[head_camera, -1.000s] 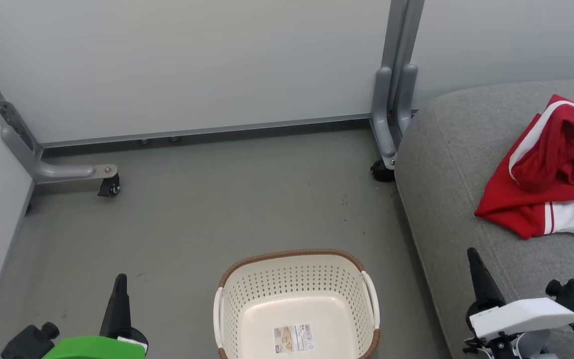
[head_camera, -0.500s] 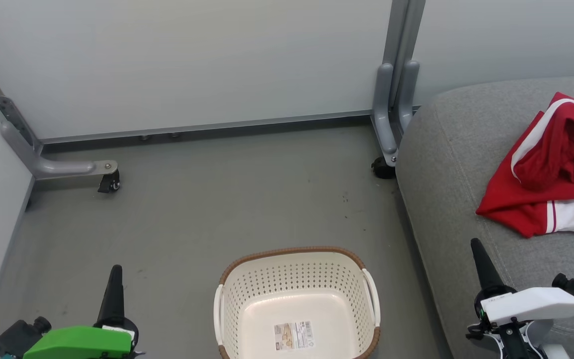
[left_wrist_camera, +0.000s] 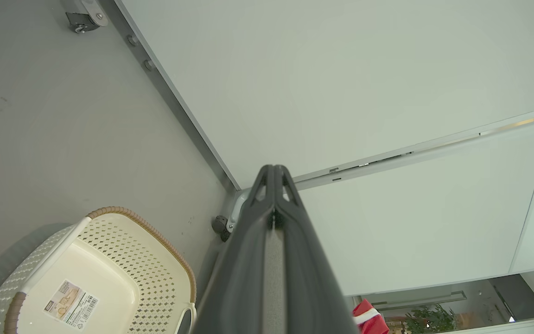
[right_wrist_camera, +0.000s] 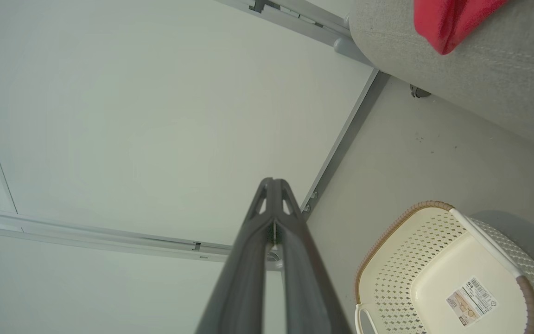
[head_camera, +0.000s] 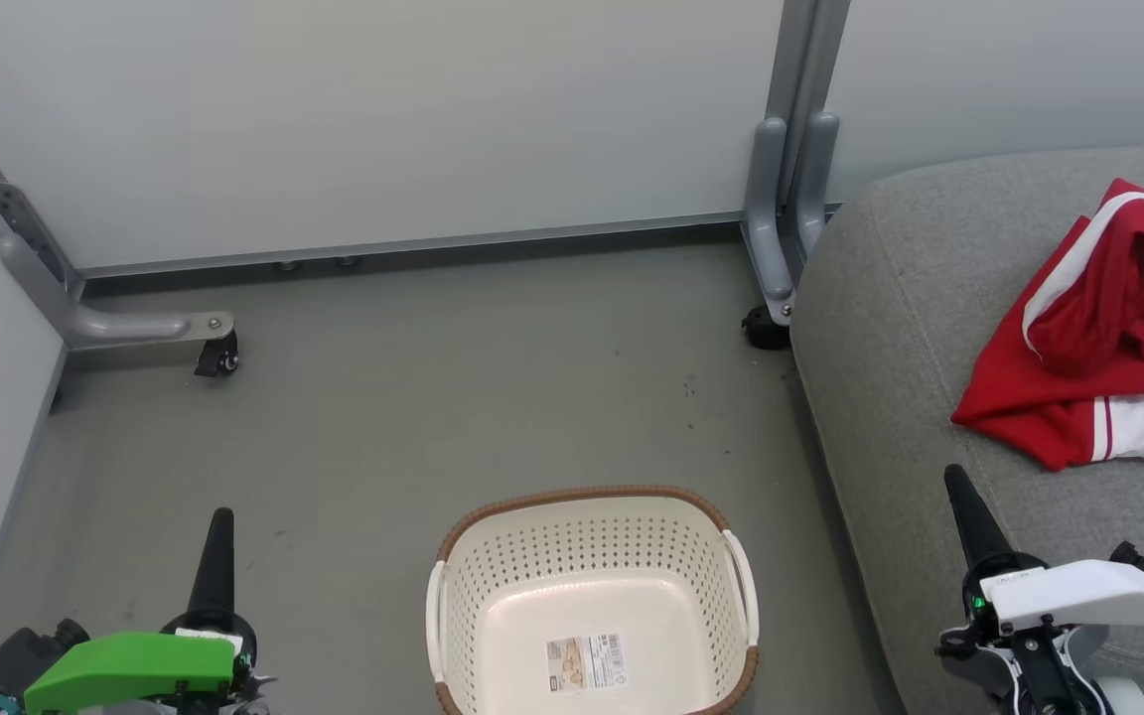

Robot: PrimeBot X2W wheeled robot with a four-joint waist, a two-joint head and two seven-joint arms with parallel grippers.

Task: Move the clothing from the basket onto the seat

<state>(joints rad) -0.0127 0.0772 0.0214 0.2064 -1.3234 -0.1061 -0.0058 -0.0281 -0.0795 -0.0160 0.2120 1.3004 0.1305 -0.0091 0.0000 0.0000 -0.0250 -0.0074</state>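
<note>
Over the last second both grippers have drifted outward from the basket (head_camera: 582, 494), the left one to the left and the right one to the right. The whole head view has also slid a little, so the camera has moved. Basket and clothing lie as they did.

The pale partition panels (head_camera: 383, 119) stand beyond the basket, on grey feet with casters. The grey floor (head_camera: 433, 397) runs from them up to the basket's far rim.

The seat (head_camera: 890, 328) rises just to the right of the basket, its rounded corner and stitched seam facing that side (the right wrist view catches the same corner (right_wrist_camera: 503, 83)).

The basket sits upright on the floor with nothing in it but the paper label (head_camera: 584, 662) stuck flat on its bottom.

The clothing (head_camera: 1098, 348) lies crumpled on the seat, well to the right of the basket and farther back. It is red with white stripes and a white panel, and it runs off the head view's right edge.

The left gripper (head_camera: 221, 521) hangs over the floor to the basket's left. In its wrist view its fingers meet at the tips (left_wrist_camera: 274, 171), pressed together on nothing.

The right gripper (head_camera: 954, 477) hangs over the seat's near part, to the basket's right and apart from the clothing. Its fingers are likewise closed tip to tip (right_wrist_camera: 271, 183) and hold nothing.
</note>
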